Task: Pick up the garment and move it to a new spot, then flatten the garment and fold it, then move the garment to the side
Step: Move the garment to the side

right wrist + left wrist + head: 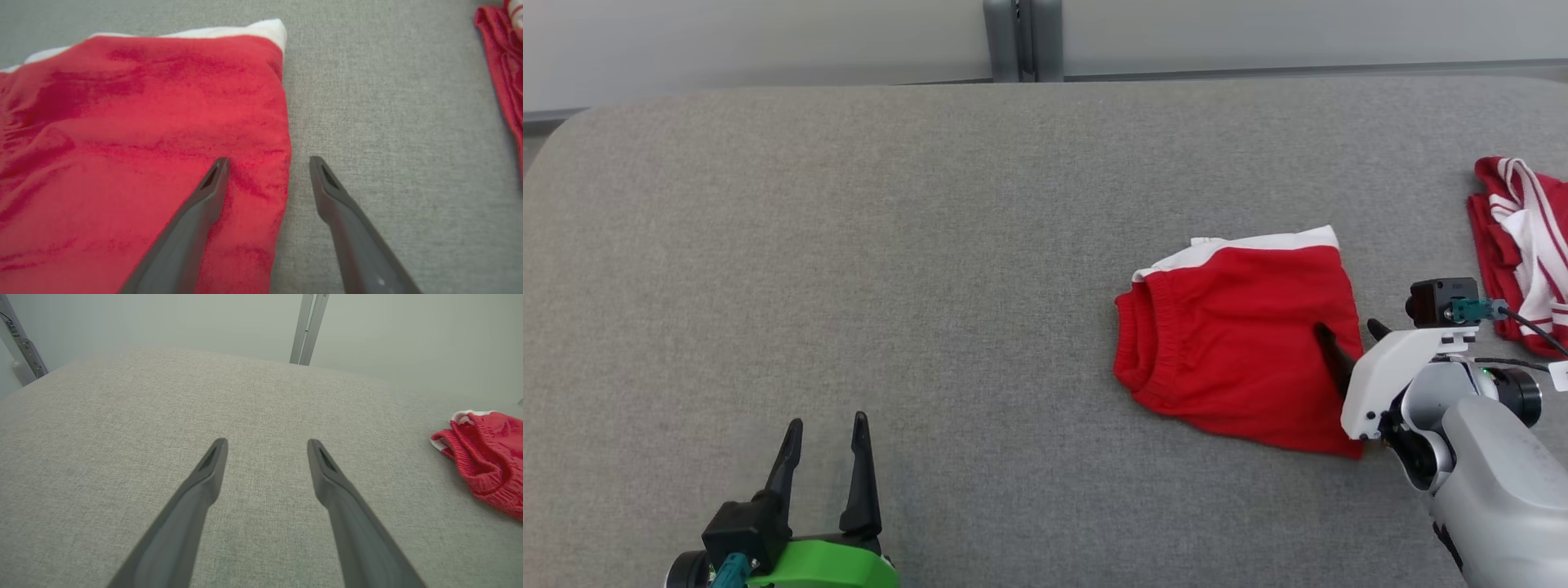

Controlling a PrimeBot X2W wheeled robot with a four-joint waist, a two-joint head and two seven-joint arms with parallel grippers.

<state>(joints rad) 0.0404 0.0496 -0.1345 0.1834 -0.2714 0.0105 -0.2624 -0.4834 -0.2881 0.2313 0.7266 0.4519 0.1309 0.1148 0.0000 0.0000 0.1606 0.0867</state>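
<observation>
The garment [1241, 343] is a pair of red shorts with a white band, lying folded on the grey surface right of centre; it also appears in the right wrist view [143, 143] and at the right edge of the left wrist view [488, 457]. My right gripper [1349, 333] [267, 161] is open and straddles the garment's right edge, one finger over the red cloth, the other over bare grey fabric, nothing gripped. My left gripper [827, 426] [267, 443] stands open at the lower left, far from the garment, with nothing between its fingers.
A second red garment with white stripes [1523, 245] [500, 69] lies bunched at the far right edge. The grey fabric surface [849, 245] stretches wide to the left and back. A grey post [1023, 39] stands against the pale wall behind.
</observation>
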